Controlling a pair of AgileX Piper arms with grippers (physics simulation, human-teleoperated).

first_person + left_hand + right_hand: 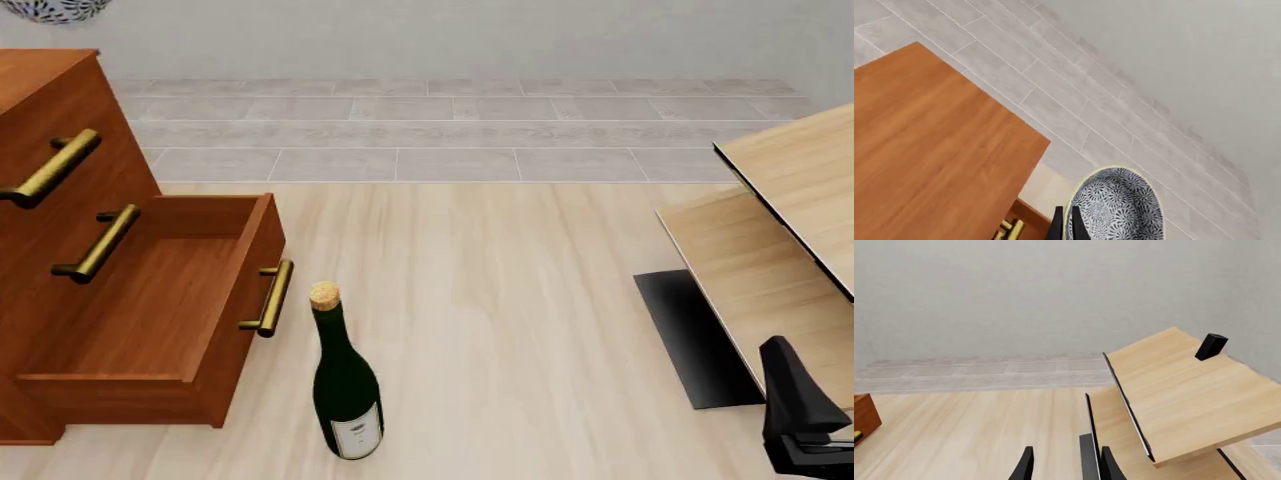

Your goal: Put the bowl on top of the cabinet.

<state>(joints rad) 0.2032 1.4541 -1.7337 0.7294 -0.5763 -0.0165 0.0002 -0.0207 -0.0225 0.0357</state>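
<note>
Left pincer (1066, 225) pinching the bowl (1117, 207) aloft, seemingly beside the cabinet (927, 150) top; placement remains.

My cabinet (54, 200) is standing far left, its drawer (160, 300) sticking out; the bottle (344, 385) is standing just right of it, the bowl (54, 8) hanging above.

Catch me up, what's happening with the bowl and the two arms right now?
The left gripper holds the speckled bowl by its rim, lifted high beside the cabinet top but not yet over it. In the front view only the bowl's underside peeks in at the upper edge. The cabinet has one drawer pulled open, and a wine bottle stands in front of it. The right gripper is open and idle near the pale wooden furniture.
</note>
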